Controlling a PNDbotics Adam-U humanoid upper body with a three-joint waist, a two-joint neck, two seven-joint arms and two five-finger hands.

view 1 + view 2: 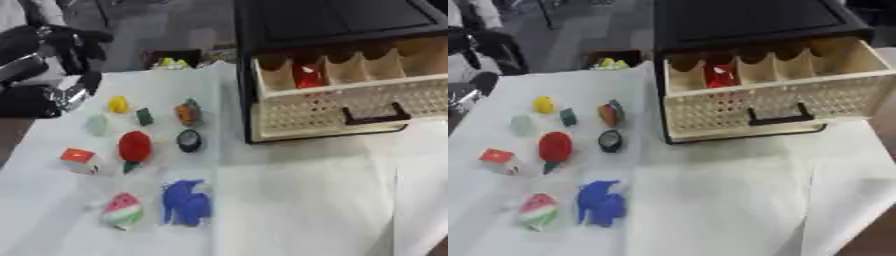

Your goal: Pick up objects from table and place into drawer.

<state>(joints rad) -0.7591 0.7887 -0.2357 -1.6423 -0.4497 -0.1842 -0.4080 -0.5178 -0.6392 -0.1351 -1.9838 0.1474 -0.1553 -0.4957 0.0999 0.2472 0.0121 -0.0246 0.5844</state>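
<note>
An open cream drawer (754,107) with dividers sticks out of a black cabinet (745,22); a red object (308,76) lies in one of its compartments. On the white cloth to the left lie small toys: a yellow one (118,104), a pale round one (96,124), a small green block (144,117), an orange-and-green piece (187,113), a black round piece (189,140), a red strawberry shape (135,147), a red-and-white cube (80,160), a watermelon slice (122,210) and a blue figure (185,202). My left hand (66,47) hovers at the upper left, above and left of the toys, fingers mostly open, holding nothing I can see.
The white cloth (297,200) covers the table, with bare cloth in front of the drawer and to the right. A dark box (610,57) with yellow-green things stands beyond the table's far edge. The cloth's right edge drops off at the lower right corner.
</note>
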